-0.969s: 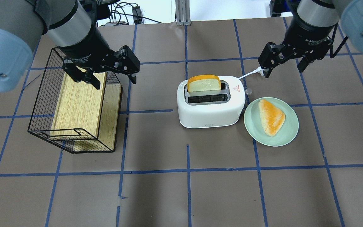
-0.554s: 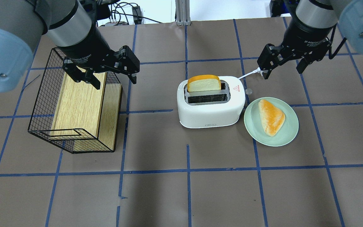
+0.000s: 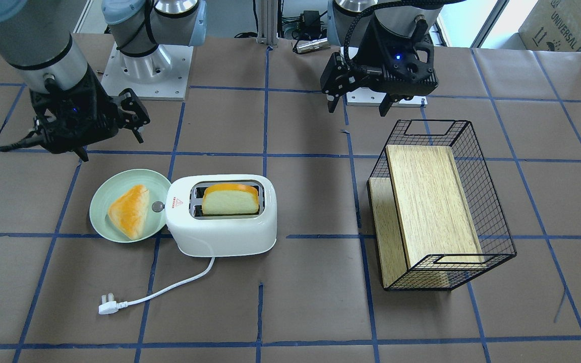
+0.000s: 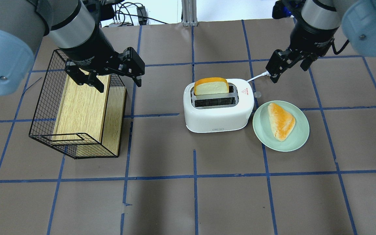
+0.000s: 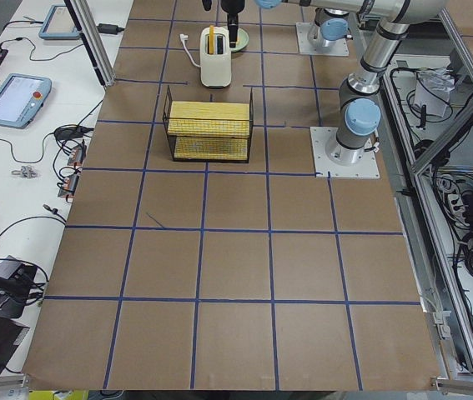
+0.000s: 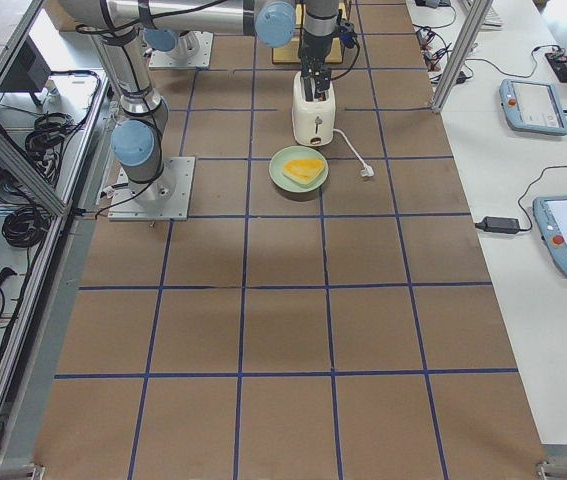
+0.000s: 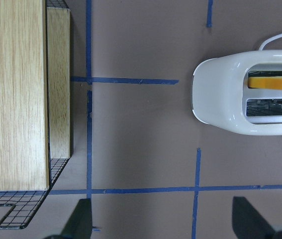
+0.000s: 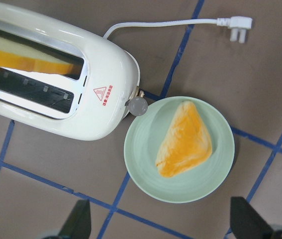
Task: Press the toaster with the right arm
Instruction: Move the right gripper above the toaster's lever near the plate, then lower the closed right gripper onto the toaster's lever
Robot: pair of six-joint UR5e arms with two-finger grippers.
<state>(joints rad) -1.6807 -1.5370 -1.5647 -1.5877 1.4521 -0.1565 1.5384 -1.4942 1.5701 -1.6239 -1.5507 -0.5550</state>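
Hovering high over the toaster's knob end, the right gripper has its fingers spread and holds nothing. Lower one fingertip squarely onto the silver knob and press straight down, avoiding the plate just beside the toaster, whose rim lies beneath the knob. Beyond the toaster, the left gripper hangs over bare table beside the wire basket, fingers likewise spread.

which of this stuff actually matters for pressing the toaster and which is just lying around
For the job: toaster, its silver knob, right gripper.

Just lying about: green plate, pastry on it, wire basket holding a wooden box, left gripper.
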